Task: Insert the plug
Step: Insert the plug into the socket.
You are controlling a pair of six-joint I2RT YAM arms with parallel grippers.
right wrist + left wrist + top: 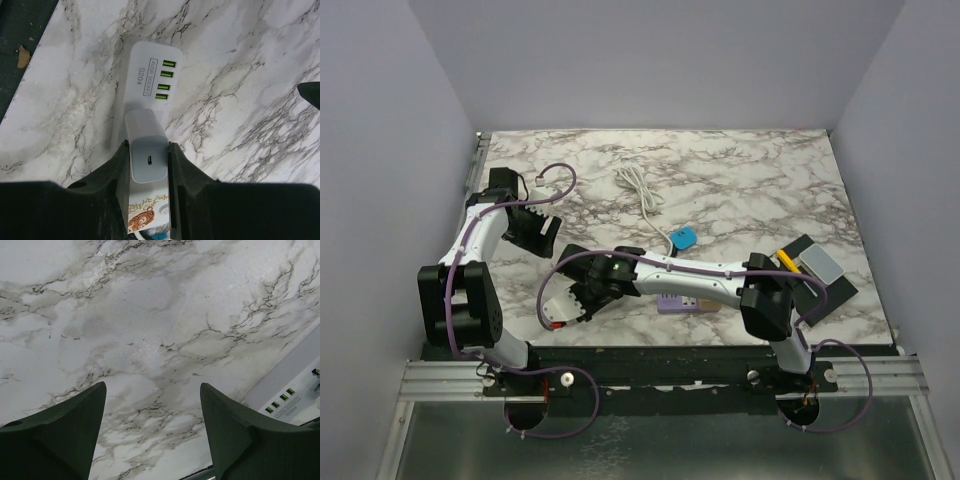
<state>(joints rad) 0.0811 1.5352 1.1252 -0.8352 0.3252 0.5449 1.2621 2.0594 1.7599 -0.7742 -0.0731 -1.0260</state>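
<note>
Right claw (147, 148) is clamped on the white square charger plug (146, 132), over the near end of the white plastic power strip (152, 70). I cannot tell whether the prongs have entered. Left claw (152, 387) is spread and empty above the marble tabletop (150, 315). I'd keep the plug square and press straight down, slowly.

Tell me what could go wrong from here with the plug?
The power strip lies free on the table; the left gripper is open and apart from it, so a push may slide it. The plug in the right gripper hides its own prongs, so they may miss the socket.
</note>
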